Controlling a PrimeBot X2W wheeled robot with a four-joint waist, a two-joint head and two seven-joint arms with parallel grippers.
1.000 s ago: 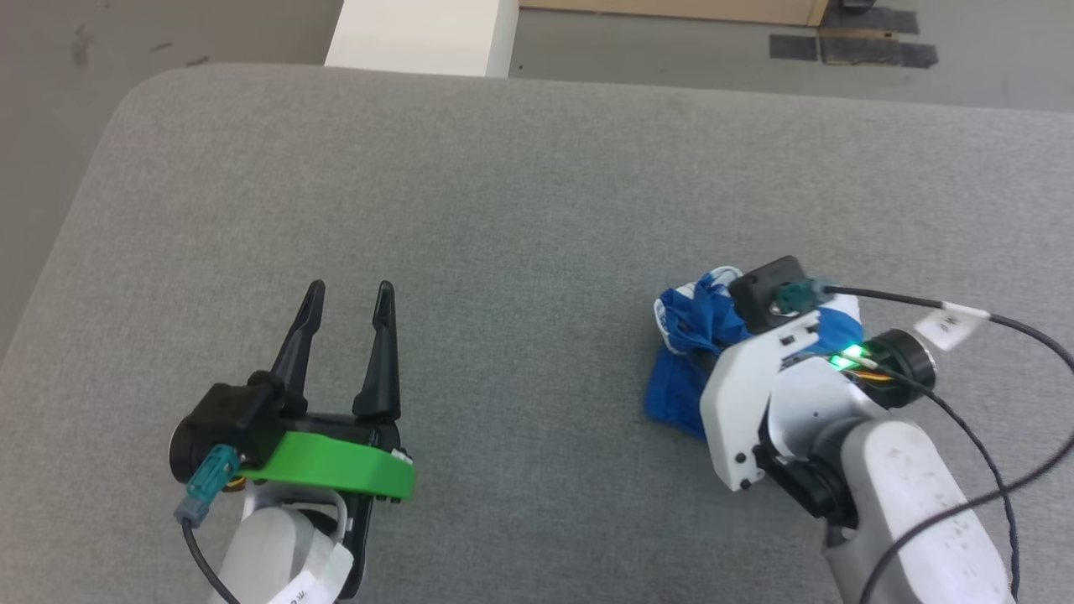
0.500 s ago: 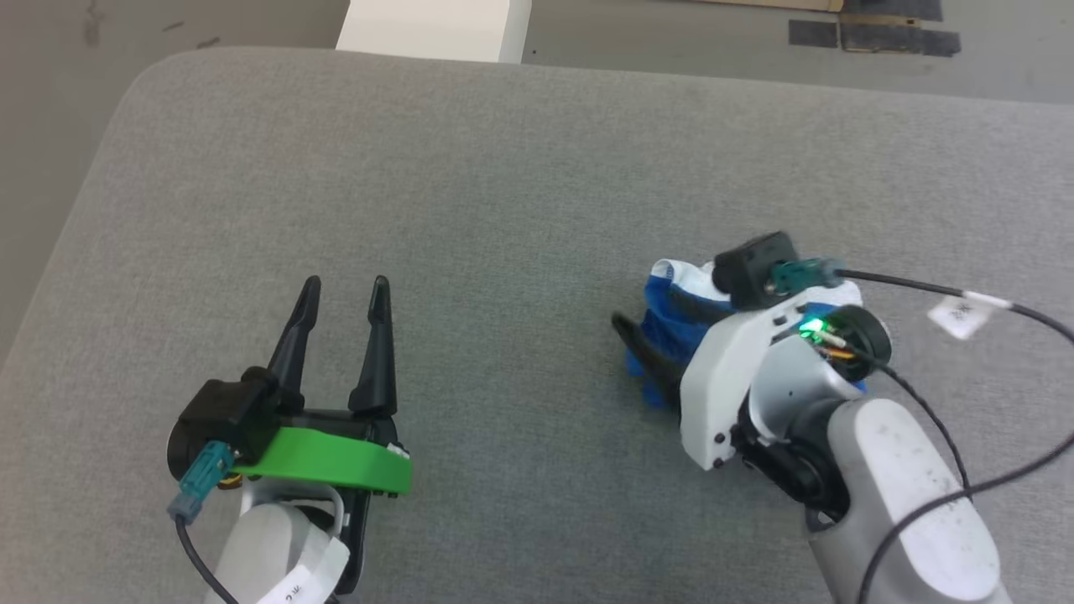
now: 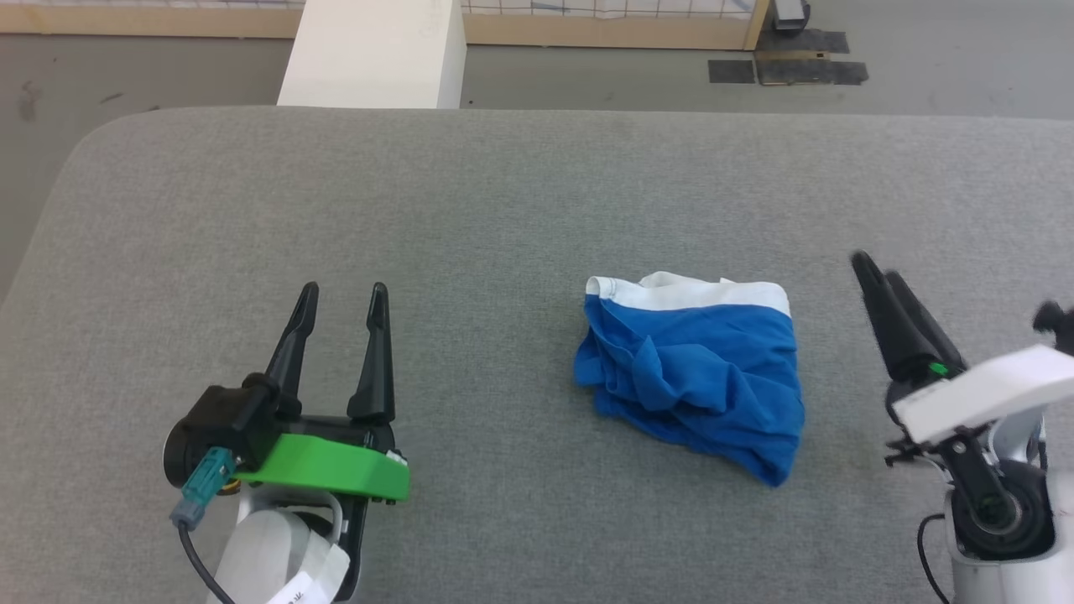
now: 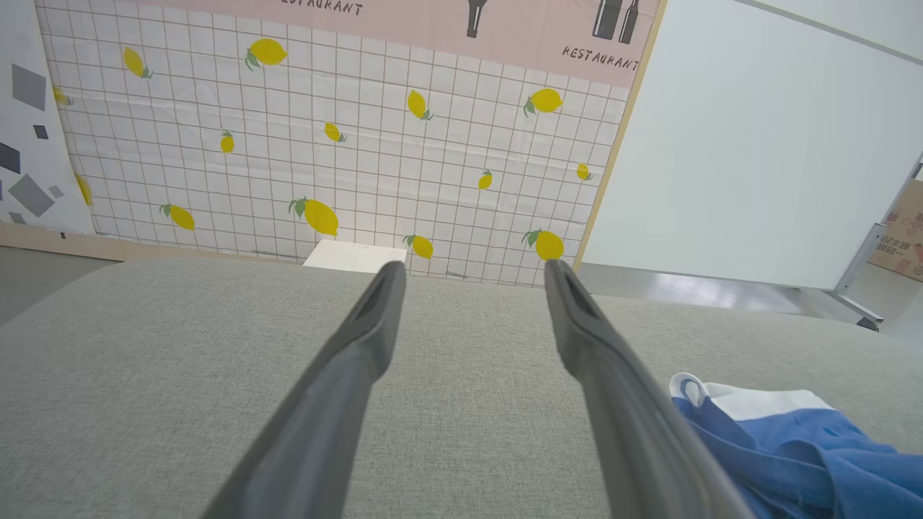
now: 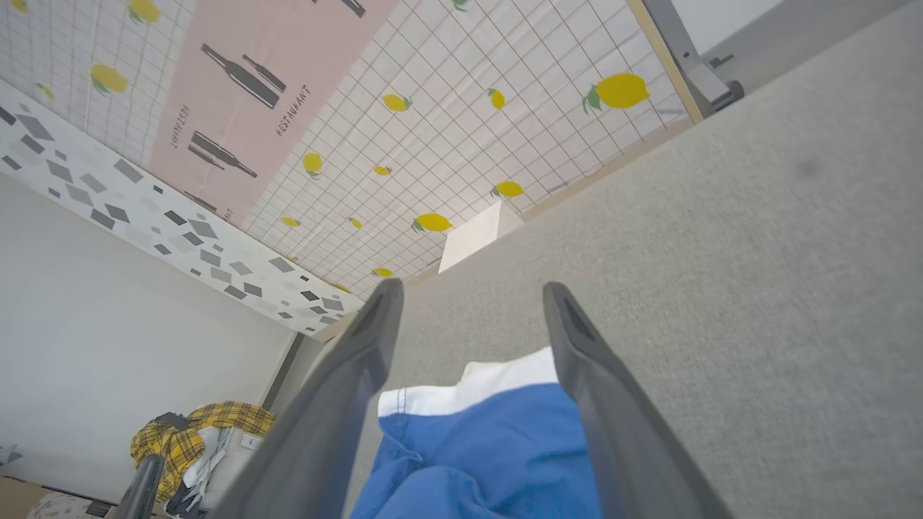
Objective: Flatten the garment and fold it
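on the wide grey fabric-covered table top point(image 3: 503, 201), right of the middle, lies the bright blue soft shorts garment point(image 3: 696, 377). it is bunched into a rough square, with a white band along its far edge and loose creases across the blue cloth. its near right corner droops to a point.

the left gripper point(image 3: 345, 289), with two long dark fingers above a green collar, hovers at the lower left. its fingers are spread with only air between them, and it is well apart from the garment. a stretch of bare grey fabric lies between the two.

the right gripper point(image 3: 873, 268) is at the right edge, its fingers parted and holding no cloth. the head view shows it off to the right of the garment, not touching it. the right wrist view looks along the fingers at the white band and blue cloth beyond them.

beyond the table's far edge stands a plain white rectangular block point(image 3: 373, 50). dark tape patches point(image 3: 789, 67) mark the grey floor. behind them hangs a white grid-patterned backdrop printed with yellow lemons point(image 4: 360, 144), with a pink poster of black bottles point(image 5: 238, 79) above it. a heap of yellow plaid cloth point(image 5: 209, 425) sits low by a pale wall. the edge of a brown cardboard box point(image 4: 901, 231) shows at the far right of the left wrist view.
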